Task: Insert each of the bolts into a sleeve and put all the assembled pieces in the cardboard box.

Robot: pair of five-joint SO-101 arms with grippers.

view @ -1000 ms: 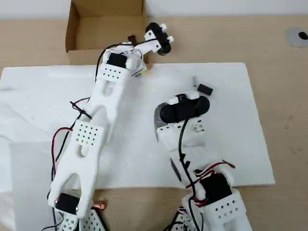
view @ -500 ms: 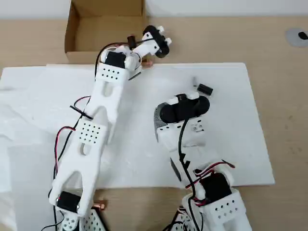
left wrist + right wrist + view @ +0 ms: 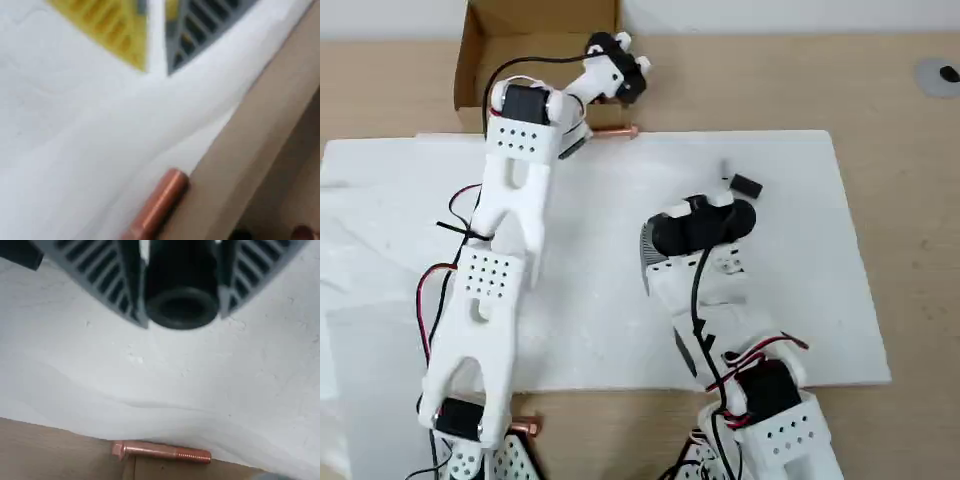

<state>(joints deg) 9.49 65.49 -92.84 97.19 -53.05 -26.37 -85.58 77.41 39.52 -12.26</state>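
A copper bolt (image 3: 615, 131) lies on the table at the white mat's far edge, just in front of the cardboard box (image 3: 470, 70). My left gripper (image 3: 608, 72) hovers by the box's right front corner, its fingers on the near side of that bolt. In the left wrist view its yellow and grey fingers (image 3: 115, 25) stand nearly together with nothing between them, and the bolt (image 3: 157, 205) lies past them. My right gripper (image 3: 698, 228) is over the middle of the mat, shut on a black sleeve (image 3: 182, 300). From there the bolt (image 3: 160, 451) shows beyond the mat's edge.
A loose black sleeve (image 3: 746, 185) lies on the white mat (image 3: 800, 300) to the right of my right gripper, with a small pale piece (image 3: 725, 168) beside it. Another copper piece (image 3: 525, 428) sits by the left arm's base at the near edge.
My left arm has swung left and farther away toward the box, uncovering the copper bolt at the mat's edge. The right arm has kept still with its sleeve.
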